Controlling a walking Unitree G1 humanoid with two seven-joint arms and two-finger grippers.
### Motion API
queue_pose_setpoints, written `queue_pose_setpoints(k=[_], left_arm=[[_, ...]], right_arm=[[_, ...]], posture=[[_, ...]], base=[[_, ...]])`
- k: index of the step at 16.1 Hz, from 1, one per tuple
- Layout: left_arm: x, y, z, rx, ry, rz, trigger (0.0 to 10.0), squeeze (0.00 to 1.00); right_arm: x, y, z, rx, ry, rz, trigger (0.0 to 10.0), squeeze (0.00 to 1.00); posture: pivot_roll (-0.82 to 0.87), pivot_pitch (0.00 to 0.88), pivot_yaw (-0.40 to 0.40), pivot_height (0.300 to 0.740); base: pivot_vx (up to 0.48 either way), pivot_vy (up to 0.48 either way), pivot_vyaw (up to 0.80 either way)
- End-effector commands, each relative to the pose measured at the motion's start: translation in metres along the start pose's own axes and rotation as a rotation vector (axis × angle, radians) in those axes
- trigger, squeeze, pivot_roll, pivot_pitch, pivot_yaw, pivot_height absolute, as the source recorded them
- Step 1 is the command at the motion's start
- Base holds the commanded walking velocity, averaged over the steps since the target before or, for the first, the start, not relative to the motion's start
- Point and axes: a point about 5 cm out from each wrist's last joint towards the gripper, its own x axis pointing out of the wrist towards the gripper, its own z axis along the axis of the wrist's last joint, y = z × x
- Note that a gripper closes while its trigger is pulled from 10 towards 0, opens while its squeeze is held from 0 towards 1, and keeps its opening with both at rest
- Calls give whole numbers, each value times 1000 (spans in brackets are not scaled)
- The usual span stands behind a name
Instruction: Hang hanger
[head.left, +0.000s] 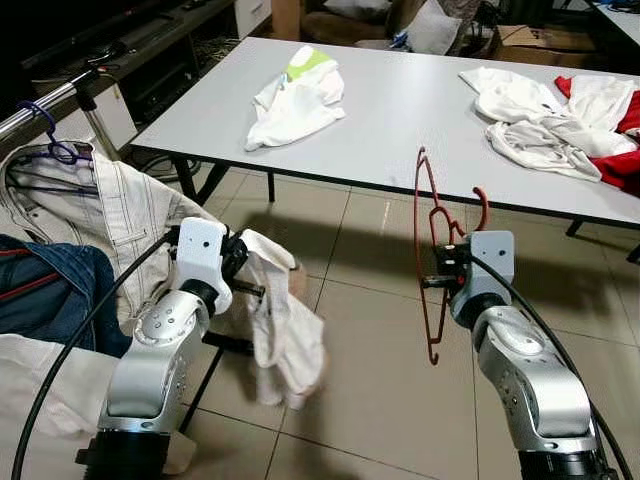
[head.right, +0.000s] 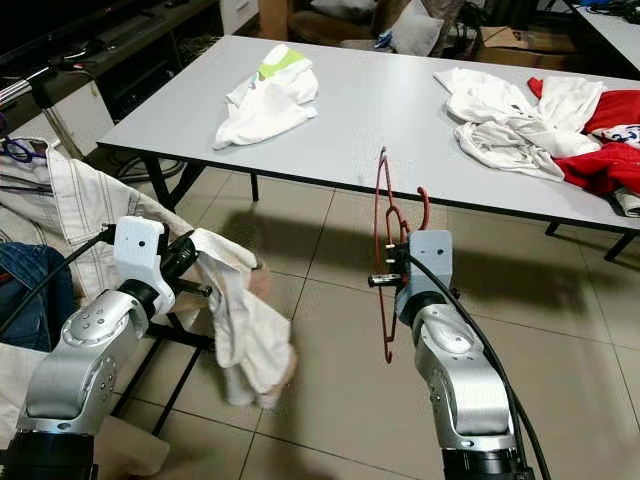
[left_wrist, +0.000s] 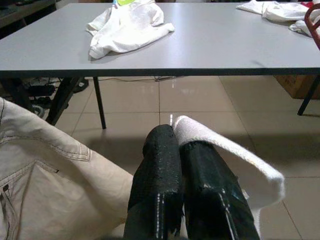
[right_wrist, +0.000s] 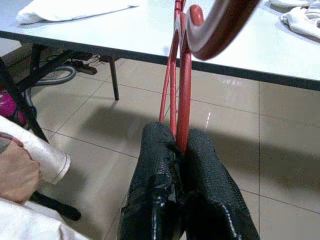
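Ahead of us — the worktop (head.left: 400, 120), running across the far side. On it, toward the left, one crumpled garment (head.left: 297, 97); at its right end, a heap of clothes (head.left: 560, 120). Between us and the worktop, the tiled floor (head.left: 360, 330). At far left, a rail (head.left: 45, 105) with a jacket (head.left: 90, 215) hanging from it. Just right of the jacket, our left gripper (left_wrist: 180, 145), its fingers (left_wrist: 160, 170) closed on a cloth (head.left: 280, 330) that hangs toward the floor. To the right, our right gripper (right_wrist: 182, 142) holds a hanger (head.left: 432, 260) before the worktop's near edge.
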Motion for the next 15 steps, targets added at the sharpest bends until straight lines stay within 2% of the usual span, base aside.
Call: queue_pose_setpoints(k=[1,4,6,8,15], left_arm=[[0,3,9,8,-40,10,10000,0],[1,2,9,8,-38,4,10000,0],[2,1,10,7,-43,1,10000,0],[2,1,10,8,-45,2,10000,0],[1,4,9,17,-44,0,10000,0]], right_arm=[[2,2,5,0,-22,8,10000,0],[2,2,5,-14,-21,20,10000,0],[3,4,6,-9,-23,38,10000,0],[3,5,7,18,-34,37,10000,0],[2,8,7,18,-46,57,10000,0]], posture=[[-30,9,23,740],[-33,1,23,740],[-33,1,23,740],[-29,0,18,740],[-28,0,23,740]], base=[[364,0,0],[365,0,0],[366,0,678],[368,0,0],[367,0,0]])
